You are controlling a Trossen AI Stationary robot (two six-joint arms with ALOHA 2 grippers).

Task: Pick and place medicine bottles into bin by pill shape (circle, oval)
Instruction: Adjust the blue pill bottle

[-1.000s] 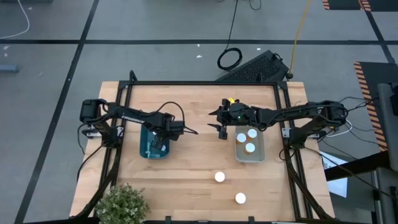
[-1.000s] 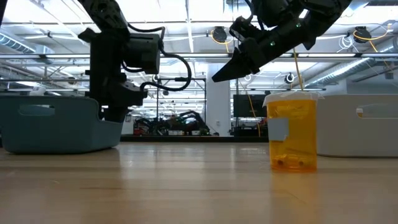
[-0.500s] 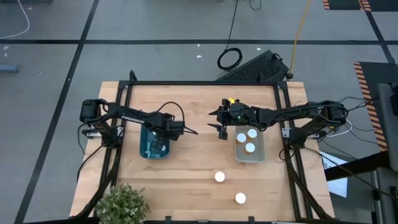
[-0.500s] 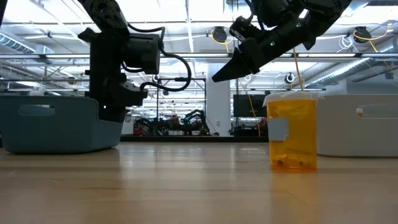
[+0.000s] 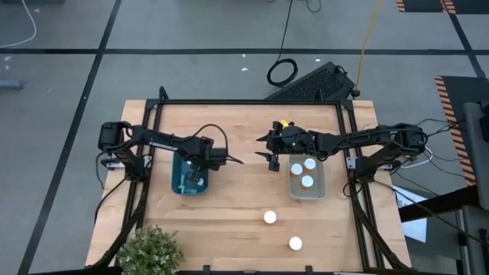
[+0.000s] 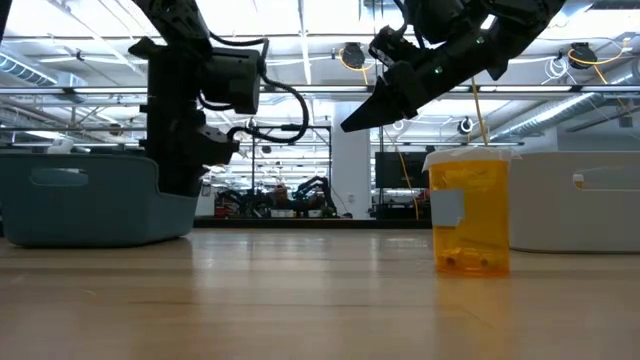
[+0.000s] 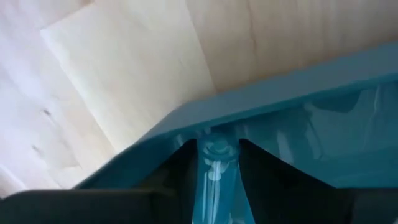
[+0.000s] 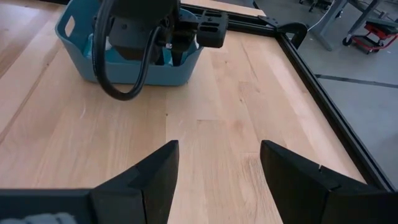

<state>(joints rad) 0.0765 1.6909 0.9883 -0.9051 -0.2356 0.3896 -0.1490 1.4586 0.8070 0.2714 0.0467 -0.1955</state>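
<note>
L gripper (image 5: 192, 177) sits down inside blue bin (image 5: 178, 187) at table's 9 o'clock – can't tell its finger state. R gripper (image 5: 273, 161) part open, holding nothing, just beside white bin (image 5: 321, 185) w/ three bottles (image 5: 306, 181). Two more bottles (image 5: 270, 217) stand loose toward 5 o'clock.

left gripper (image 5: 192, 177) sits down inside the blue bin (image 5: 180, 188), fingertips buried behind its wall in the low view. whatever it's clamping can't be made out. bottles (image 5: 307, 181) in the pale bin (image 5: 319, 191) are hidden behind its side down low.
</note>
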